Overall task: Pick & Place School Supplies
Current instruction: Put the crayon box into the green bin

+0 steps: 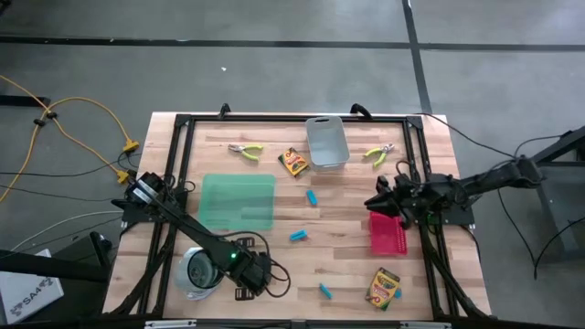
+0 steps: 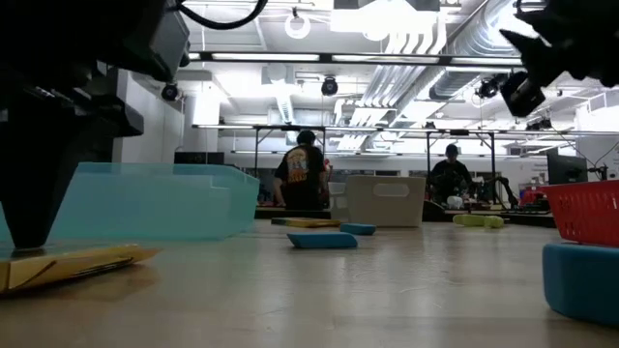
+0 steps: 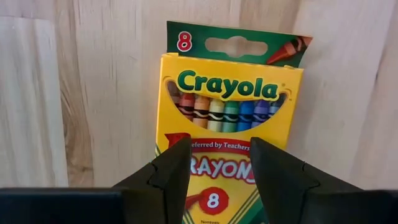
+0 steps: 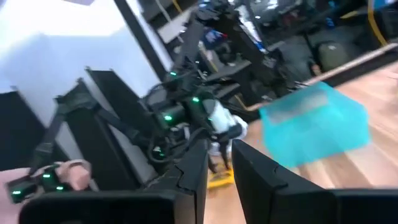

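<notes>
Left gripper (image 3: pixel 221 177) at the table's 7 o'clock edge beside the metal cup (image 1: pixel 195 270), fingers partly open over a crayon box (image 3: pixel 227 118) lying flat on the wood. Right gripper (image 1: pixel 382 199) at 3 o'clock above the red tray (image 1: pixel 388 234), jaws narrowly parted, holding nothing

Three crayon boxes (image 1: pixel 293 162) (image 1: pixel 384 287) (image 3: pixel 227 118), four visible blue blocks (image 1: pixel 312 197) (image 1: pixel 298 236) (image 1: pixel 324 291) and two yellow-handled pliers (image 1: pixel 245 150) (image 1: pixel 377 154) lie scattered flat on the wooden surface (image 1: pixel 347 210).

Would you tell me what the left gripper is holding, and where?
The left gripper straddles the lower end of a crayon box; an actual grip cannot be told.
</notes>
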Controlling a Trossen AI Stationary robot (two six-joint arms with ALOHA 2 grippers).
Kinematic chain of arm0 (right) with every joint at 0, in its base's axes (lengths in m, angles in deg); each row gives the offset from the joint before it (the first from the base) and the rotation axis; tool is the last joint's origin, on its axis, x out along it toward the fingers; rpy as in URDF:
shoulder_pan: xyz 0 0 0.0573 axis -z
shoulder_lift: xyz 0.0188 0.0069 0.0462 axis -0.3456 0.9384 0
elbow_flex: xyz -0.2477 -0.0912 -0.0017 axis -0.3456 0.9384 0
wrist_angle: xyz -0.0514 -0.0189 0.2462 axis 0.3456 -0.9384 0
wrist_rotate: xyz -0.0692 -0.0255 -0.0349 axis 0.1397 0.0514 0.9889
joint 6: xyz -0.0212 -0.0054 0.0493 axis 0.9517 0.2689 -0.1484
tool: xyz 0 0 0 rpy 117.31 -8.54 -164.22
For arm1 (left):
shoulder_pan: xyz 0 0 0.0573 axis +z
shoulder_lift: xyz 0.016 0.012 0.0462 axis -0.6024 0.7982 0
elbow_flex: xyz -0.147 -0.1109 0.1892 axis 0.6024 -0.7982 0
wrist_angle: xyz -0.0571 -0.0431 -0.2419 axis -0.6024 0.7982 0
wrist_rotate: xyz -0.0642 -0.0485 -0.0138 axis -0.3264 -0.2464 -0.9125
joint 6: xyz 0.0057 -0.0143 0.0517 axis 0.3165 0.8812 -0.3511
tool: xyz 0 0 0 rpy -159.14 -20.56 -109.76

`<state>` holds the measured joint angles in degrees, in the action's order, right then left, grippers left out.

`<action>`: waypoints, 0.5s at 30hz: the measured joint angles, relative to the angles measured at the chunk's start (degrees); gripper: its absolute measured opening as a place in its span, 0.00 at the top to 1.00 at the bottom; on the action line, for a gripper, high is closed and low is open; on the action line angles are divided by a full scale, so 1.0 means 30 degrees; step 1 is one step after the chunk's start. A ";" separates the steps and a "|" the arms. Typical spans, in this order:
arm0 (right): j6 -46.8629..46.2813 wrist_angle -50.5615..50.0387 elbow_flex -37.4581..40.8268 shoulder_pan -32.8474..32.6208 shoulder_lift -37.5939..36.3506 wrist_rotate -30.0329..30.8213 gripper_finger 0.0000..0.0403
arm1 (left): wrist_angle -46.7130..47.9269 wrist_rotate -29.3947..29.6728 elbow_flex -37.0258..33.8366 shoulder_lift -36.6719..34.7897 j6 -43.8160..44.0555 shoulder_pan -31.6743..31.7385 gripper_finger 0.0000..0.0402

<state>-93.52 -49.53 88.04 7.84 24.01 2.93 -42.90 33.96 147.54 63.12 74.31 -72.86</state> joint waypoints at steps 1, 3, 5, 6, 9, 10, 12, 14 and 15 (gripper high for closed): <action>0.0047 0.0576 0.0000 -0.0249 0.0365 0.0007 0.84 | -0.0015 0.0000 0.0000 0.0015 -0.0057 0.0000 0.60; 0.0070 0.1506 -0.0004 -0.0763 0.1231 0.0112 0.84 | -0.0059 0.0098 0.0000 0.0214 -0.0057 0.0044 0.60; 0.0077 0.2419 -0.0019 -0.1258 0.2106 0.0422 0.84 | -0.0055 0.0399 0.0000 0.0238 -0.0148 0.0036 0.60; 0.0077 0.2620 -0.0063 -0.1502 0.2582 0.0552 0.84 | -0.0068 0.0498 -0.0007 0.0350 -0.0195 0.0036 0.60; 0.0132 0.2968 -0.0587 -0.2182 0.3935 0.0909 0.84 | -0.0230 0.0851 -0.0015 0.0424 -0.0362 0.0037 0.60; 0.0195 0.3111 -0.0784 -0.2382 0.4362 0.0995 0.84 | -0.0388 0.0971 -0.0037 0.0437 -0.0481 0.0044 0.60; 0.0343 0.3394 -0.1278 -0.2701 0.5297 0.1066 0.84 | -0.0771 0.1223 -0.0057 0.0459 -0.0840 0.0044 0.60; 0.0448 0.3624 -0.1753 -0.3009 0.6175 0.1097 0.84 | -0.1353 0.1610 -0.0061 0.0466 -0.1228 0.0048 0.60; 0.0462 0.3643 -0.1994 -0.3137 0.6666 0.1097 0.84 | -0.1503 0.1678 -0.0058 0.0466 -0.1433 0.0099 0.60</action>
<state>-92.13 -38.61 82.06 -1.57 44.01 6.22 -47.41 38.99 147.37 64.52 70.01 -72.56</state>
